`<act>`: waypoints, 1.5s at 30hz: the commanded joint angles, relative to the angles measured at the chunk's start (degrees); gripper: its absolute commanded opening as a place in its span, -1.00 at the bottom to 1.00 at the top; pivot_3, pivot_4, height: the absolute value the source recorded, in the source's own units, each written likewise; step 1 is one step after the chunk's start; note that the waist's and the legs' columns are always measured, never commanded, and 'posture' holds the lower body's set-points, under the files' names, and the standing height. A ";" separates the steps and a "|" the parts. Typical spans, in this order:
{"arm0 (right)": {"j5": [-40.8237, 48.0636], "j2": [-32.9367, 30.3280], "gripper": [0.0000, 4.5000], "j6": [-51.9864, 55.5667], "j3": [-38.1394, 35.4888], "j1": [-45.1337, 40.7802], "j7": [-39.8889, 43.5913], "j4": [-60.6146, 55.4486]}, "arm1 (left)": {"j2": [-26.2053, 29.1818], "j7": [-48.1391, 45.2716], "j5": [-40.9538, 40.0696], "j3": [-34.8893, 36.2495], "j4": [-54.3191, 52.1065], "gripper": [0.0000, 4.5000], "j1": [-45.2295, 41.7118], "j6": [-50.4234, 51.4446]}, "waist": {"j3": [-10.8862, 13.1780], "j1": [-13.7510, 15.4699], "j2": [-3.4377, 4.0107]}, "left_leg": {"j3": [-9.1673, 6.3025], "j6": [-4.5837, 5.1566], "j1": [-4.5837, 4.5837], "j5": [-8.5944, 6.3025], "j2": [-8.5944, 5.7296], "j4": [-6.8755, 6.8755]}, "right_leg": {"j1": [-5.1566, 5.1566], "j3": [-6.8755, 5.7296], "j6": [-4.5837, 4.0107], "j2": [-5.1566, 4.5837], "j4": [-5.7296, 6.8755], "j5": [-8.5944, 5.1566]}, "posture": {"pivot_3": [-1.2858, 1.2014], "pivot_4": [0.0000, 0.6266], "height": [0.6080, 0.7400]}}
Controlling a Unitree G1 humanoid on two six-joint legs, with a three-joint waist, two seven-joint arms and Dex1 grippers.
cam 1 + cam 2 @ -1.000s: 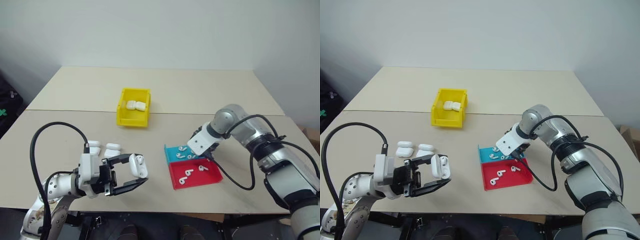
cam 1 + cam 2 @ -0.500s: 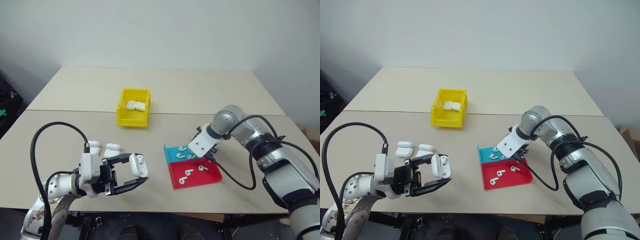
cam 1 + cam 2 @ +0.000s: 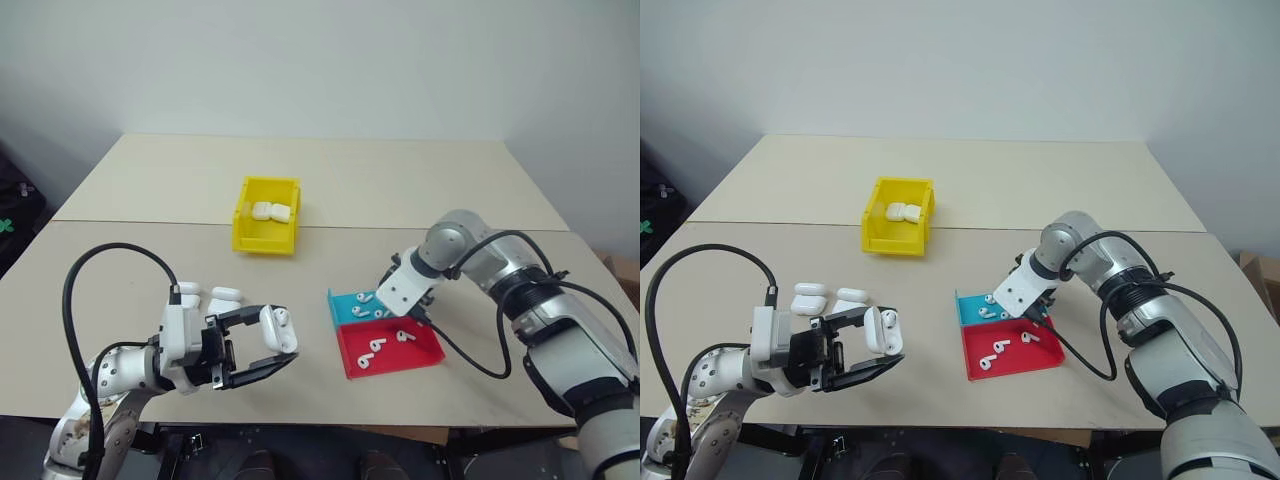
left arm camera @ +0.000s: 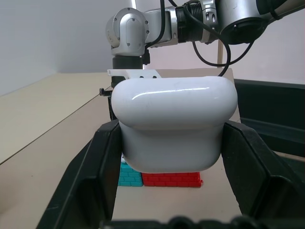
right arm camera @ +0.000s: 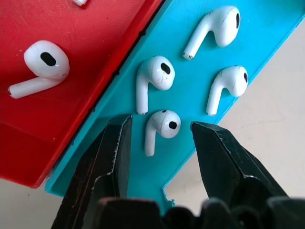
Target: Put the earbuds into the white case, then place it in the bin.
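My left gripper [image 3: 270, 342] is shut on a white case [image 3: 277, 331] and holds it above the table's front left; in the left wrist view the case [image 4: 174, 121] sits squeezed between both black fingers [image 4: 102, 162]. My right gripper [image 5: 159, 138] points down into the blue tray [image 3: 342, 312], open. Its fingers [image 5: 107, 157] straddle one earbud [image 5: 161, 125] with a gap on each side. Other earbuds [image 5: 153, 78] lie beside it in the same tray. The yellow bin [image 3: 266, 241] stands at the table's middle rear with two cases [image 3: 270, 211] inside.
A red tray [image 3: 425, 351] with earbuds [image 3: 375, 348] adjoins the blue tray on the near side. Spare white cases [image 3: 222, 297] lie on the table just behind my left gripper. Apart from the yellow bin, the far half of the table is bare, and a wall rises behind it.
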 commanded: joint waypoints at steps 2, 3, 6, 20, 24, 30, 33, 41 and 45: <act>-0.59 0.15 -0.17 -1.49 -0.59 -1.42 -0.43 -0.21 | -0.06 0.24 -0.04 0.09 -1.51 0.25 -0.41 -0.93 | 0.00 0.00 0.00 | 0.00 0.00 0.01 0.00 0.00 0.02 | -0.01 0.00 0.00 0.00 0.06 0.00 | 0.03 -0.52 1.00; -0.71 0.15 -0.17 -1.54 -0.62 -1.40 -0.58 -0.21 | -0.02 0.30 -0.06 0.11 -1.61 0.25 -0.35 -0.85 | 0.00 -0.01 0.00 | 0.00 0.00 0.02 0.00 0.00 0.02 | -0.02 0.01 0.00 0.00 0.10 0.00 | 0.03 -0.52 1.00; -0.84 0.12 -0.17 -1.43 -0.73 -1.31 -0.65 -0.33 | 0.03 0.45 -0.04 0.16 -1.71 0.25 -0.22 -0.73 | 0.00 -0.01 0.00 | 0.00 -0.01 0.05 0.01 0.00 0.02 | -0.02 0.01 -0.02 0.01 0.15 -0.01 | 0.03 -0.52 1.00; -1.25 0.08 -0.17 -1.89 -0.77 -1.18 -0.85 -0.27 | 0.03 0.44 0.19 0.08 -1.32 0.25 -0.68 -0.87 | 0.00 -0.01 0.00 | 0.00 -0.01 0.07 0.01 0.00 0.02 | -0.01 0.01 -0.02 0.01 0.16 -0.01 | 0.03 -0.52 1.00; -1.47 -0.01 -0.17 -2.29 -0.59 -1.12 -0.96 -0.14 | 0.07 0.55 0.35 0.04 -1.34 0.25 -0.70 -0.79 | 0.00 0.00 0.00 | 0.00 -0.01 0.07 0.01 0.00 0.02 | -0.01 0.01 -0.02 0.01 0.17 -0.01 | 0.03 -0.52 1.00; -1.72 0.19 -0.33 -2.47 -0.70 -0.93 -1.62 -0.14 | 0.01 0.56 0.44 0.08 -1.30 0.25 -0.73 -0.79 | 0.00 -0.03 0.00 | 0.00 -0.01 0.07 0.01 0.00 0.02 | -0.02 0.01 -0.02 0.01 0.17 -0.01 | 0.03 -0.52 1.00; -1.94 0.09 -0.33 -2.73 -0.50 -0.92 -1.63 -0.06 | 0.01 0.54 0.58 0.04 -1.18 0.25 -0.75 -0.87 | 0.00 -0.04 0.00 | 0.00 -0.01 0.07 0.01 0.00 0.02 | -0.02 0.01 -0.02 0.01 0.18 -0.01 | 0.03 -0.52 1.00; -1.71 -0.07 -0.73 -2.93 -0.60 -0.48 -1.03 -0.48 | -0.14 0.42 0.78 -0.02 -1.15 0.25 -0.79 -1.04 | 0.00 -0.05 0.00 | 0.00 -0.01 0.08 0.01 0.00 0.02 | -0.01 0.01 -0.02 0.01 0.18 -0.01 | 0.03 -0.52 1.00; -1.97 -0.13 -0.73 -2.84 -0.60 -0.38 -1.25 -0.71 | -0.04 0.34 0.63 0.05 -1.26 0.25 -0.71 -0.89 | 0.00 -0.05 0.00 | 0.00 -0.01 0.08 0.01 0.00 0.02 | -0.01 0.02 -0.02 0.01 0.18 -0.01 | 0.03 -0.52 1.00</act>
